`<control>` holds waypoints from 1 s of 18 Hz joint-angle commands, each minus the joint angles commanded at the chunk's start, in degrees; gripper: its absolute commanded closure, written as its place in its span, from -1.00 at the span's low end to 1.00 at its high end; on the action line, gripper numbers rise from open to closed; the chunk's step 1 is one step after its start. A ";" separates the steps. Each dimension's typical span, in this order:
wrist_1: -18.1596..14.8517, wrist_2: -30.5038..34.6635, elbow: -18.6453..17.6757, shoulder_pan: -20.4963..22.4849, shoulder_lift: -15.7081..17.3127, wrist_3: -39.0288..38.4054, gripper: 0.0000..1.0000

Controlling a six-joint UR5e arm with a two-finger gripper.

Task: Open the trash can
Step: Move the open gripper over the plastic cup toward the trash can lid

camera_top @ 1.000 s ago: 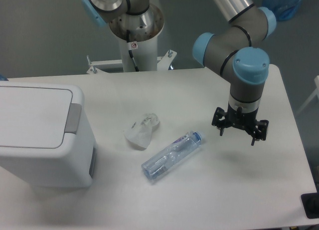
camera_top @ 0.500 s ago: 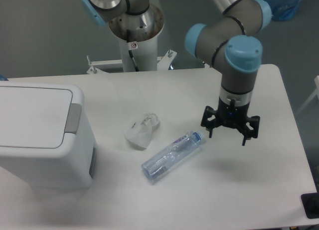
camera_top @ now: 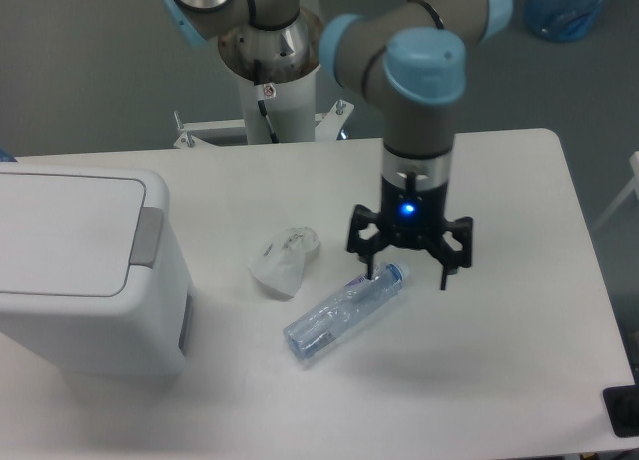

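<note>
The trash can (camera_top: 85,275) is a big white boxy bin at the left edge of the table, its flat lid down and a grey latch tab (camera_top: 148,236) on the lid's right side. My gripper (camera_top: 409,265) hangs open over the middle of the table, fingers spread wide and pointing down, with nothing between them. It is well to the right of the bin, high above the table, on which a clear plastic bottle (camera_top: 344,311) lies.
A crumpled white tissue (camera_top: 283,260) lies between the bin and the bottle. The bottle lies on its side, slanting from lower left to upper right. The arm's base column (camera_top: 270,71) stands behind the table's far edge.
The arm has swung left across the table, carrying the open gripper from the right side to high above the middle. Bin, tissue and bottle have not moved.
</note>
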 joint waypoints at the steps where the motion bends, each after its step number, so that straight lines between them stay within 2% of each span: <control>1: 0.00 -0.61 0.44 -0.97 0.44 -1.23 -1.00; 7: 0.09 -5.63 4.04 -5.98 1.58 -9.49 -1.00; 12: 0.00 -5.72 3.17 -10.02 4.48 -16.07 -1.00; 14: 0.00 -5.63 2.99 -11.51 4.66 -21.69 -1.00; 18: 0.00 -5.71 2.99 -11.79 4.57 -24.09 -1.00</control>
